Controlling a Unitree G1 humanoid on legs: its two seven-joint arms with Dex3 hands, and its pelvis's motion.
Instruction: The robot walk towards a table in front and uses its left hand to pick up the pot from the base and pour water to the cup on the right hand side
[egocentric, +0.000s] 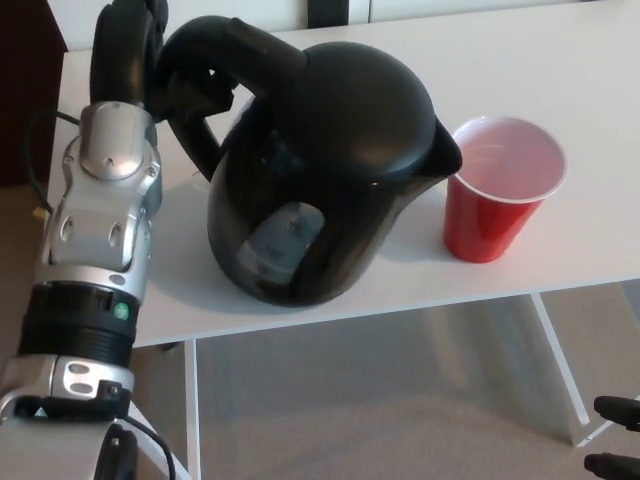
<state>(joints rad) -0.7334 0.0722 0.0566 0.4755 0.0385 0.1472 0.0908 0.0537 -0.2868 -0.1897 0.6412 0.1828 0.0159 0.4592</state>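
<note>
Fingers (195, 85) of the left hand (175, 75) are around the handle (235, 45) of the black pot (320, 170), which is held tilted, its spout (445, 155) brought right up to the rim of the red cup (500, 190). Whether spout and rim touch cannot be told. The cup is seen upright on the white table (560, 60). At the lower right edge, the right hand (615, 440) is barely seen; its fingers are apart.

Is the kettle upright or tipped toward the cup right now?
Tipped. The kettle leans right, its spout right at the rim of the red cup, with the left hand on its handle. No water visible.
</note>
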